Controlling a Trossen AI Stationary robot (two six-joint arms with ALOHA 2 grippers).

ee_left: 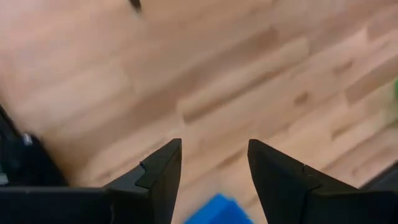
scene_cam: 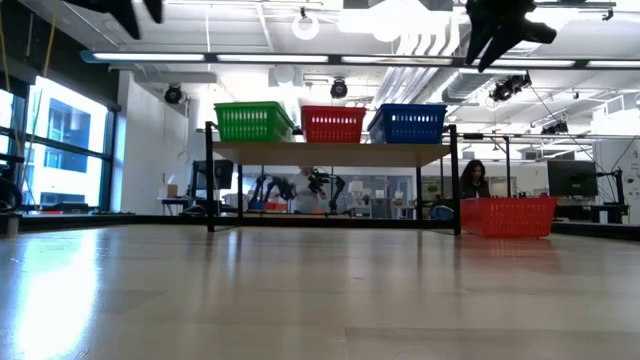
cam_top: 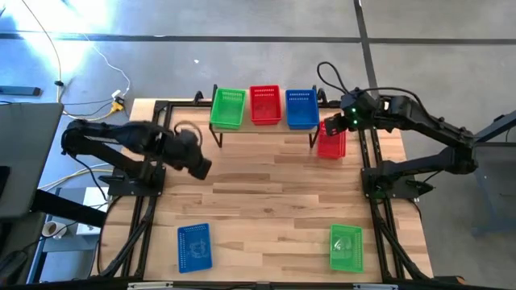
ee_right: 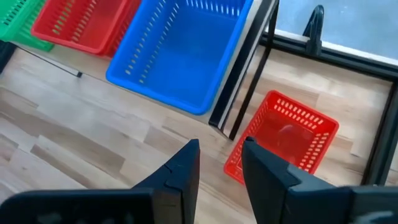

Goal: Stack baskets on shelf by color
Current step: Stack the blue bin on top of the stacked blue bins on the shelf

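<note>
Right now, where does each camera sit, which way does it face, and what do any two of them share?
High view: overhead, looking straight down; both arms show, left gripper and right gripper.
Low view: at tabletop height, looking level at the shelf; arm parts hang at its top.
Left wrist view: over bare table; its open fingers show.
Right wrist view: facing the shelf's blue basket and a red basket on the table; its fingers show.
High, low and right wrist views share that red basket.

Bright, even indoor lighting.
Ceiling strips glare in the low view; window light sheens the table (scene_cam: 300, 290); left wrist view motion-blurred.
</note>
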